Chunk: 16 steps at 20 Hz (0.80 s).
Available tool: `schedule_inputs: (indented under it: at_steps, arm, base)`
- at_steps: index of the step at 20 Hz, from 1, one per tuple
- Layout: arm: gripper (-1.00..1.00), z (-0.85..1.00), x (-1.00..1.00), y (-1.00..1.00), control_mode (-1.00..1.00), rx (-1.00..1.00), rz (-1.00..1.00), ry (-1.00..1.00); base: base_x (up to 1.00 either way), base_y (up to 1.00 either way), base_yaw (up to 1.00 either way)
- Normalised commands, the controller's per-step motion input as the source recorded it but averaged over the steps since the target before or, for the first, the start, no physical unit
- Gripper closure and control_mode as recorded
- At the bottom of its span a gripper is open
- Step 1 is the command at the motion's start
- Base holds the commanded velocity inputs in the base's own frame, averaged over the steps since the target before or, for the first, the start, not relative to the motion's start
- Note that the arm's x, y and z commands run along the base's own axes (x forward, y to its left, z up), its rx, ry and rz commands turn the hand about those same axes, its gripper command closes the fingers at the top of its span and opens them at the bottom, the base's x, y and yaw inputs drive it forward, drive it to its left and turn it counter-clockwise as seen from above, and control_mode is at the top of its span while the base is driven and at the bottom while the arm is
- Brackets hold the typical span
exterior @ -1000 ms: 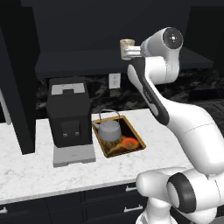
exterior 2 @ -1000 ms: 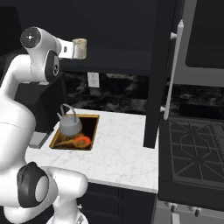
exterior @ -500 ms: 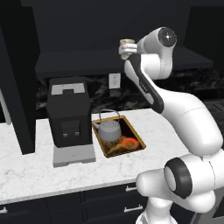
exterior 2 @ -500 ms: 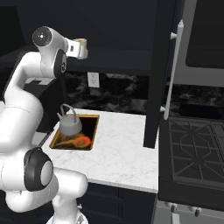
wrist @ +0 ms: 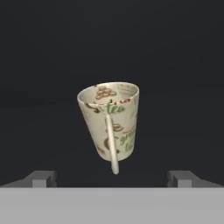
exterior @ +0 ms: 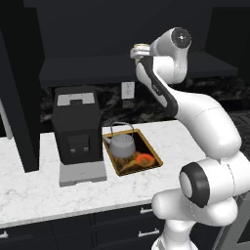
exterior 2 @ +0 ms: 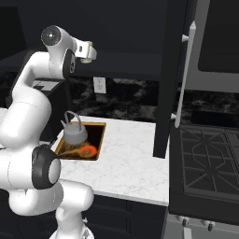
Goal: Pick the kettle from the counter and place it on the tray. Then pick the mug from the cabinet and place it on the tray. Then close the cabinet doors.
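Up at the open cabinet [exterior: 97, 44], your gripper [wrist: 111, 177] is spread wide and holds nothing. Its two fingertips [wrist: 41, 177] stand well apart at the bottom of the hand view, and the mug [wrist: 111, 122] sits between them but farther in, clear of both. You see it as a cream cup with brown and green print, its handle turned toward you and its mouth tilted up in that view. From the left base view the mug [exterior: 140, 50] stands on the dark shelf [exterior: 88, 68], just beside the end of the arm.

Down on the marble counter [exterior: 39, 190], the kettle [exterior: 122, 144] already rests on the tray [exterior: 154, 155], over the far-left part of it, with the orange-red picture showing beside it. Your black coffee machine [exterior: 77, 127] stands just left of the tray. From the right base view a cabinet door [exterior 2: 170, 79] stands open, its long silver handle [exterior 2: 184, 74] facing you, and the stove [exterior 2: 205, 163] lies to its right.
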Motion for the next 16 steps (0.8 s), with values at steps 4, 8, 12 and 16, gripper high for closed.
schedule_inputs:
  at_steps: [4,8,12,16]
  arm:
    - [-1.00,-0.05,0.23,0.00,-1.00,0.00,0.00,0.00]
    - [-1.00,0.00,0.01,0.00,-1.00,0.00,0.00,0.00]
    - [-1.00,-0.04,0.10,0.00,-1.00,0.00,0.00,0.00]
    - [-1.00,-0.08,0.18,0.00,-1.00,0.00,0.00,0.00]
  base:
    - [0.00,0.00,0.00]
    - [0.00,0.00,0.00]
    - [0.00,0.00,0.00]
    - [0.00,0.00,0.00]
